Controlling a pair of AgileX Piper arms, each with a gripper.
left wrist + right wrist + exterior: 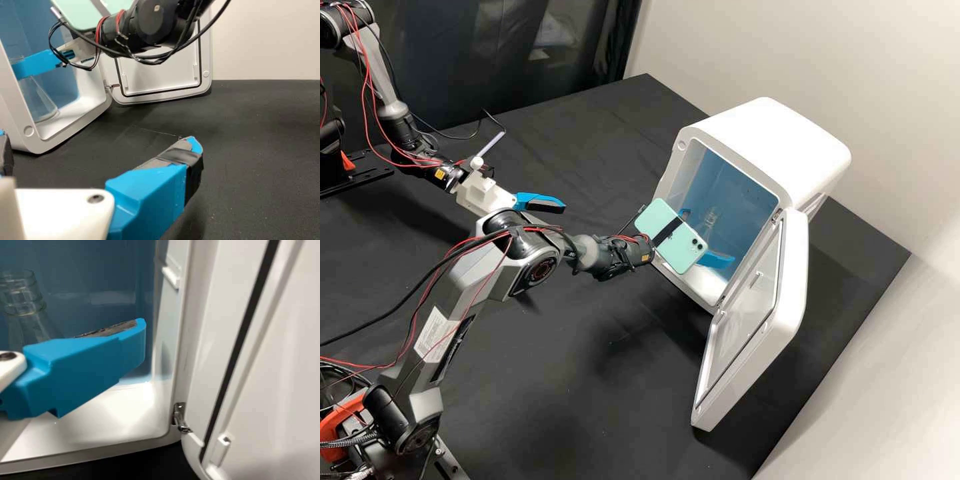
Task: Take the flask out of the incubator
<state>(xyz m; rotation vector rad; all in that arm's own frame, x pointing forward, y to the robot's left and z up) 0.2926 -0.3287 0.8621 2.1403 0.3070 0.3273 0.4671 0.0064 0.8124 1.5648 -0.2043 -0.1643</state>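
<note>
A clear glass flask (712,220) stands upright inside the white incubator (780,143), against its blue back wall. The incubator door (753,313) hangs wide open on the right. My right gripper (719,248) is inside the chamber and open. One blue finger (85,365) lies close beside the flask (22,305), pad side toward it; its other finger shows on the flask's other side. My left gripper (543,202) hovers over the bench left of the incubator, open and empty. From there the flask (35,97) shows through the opening, behind the right arm's finger (37,62).
A mint-green phone (671,235) strapped to the right arm's wrist blocks part of the opening. Red and black cables (440,267) trail along both arms. The black bench (587,373) ends close behind and right of the incubator, at a pale wall.
</note>
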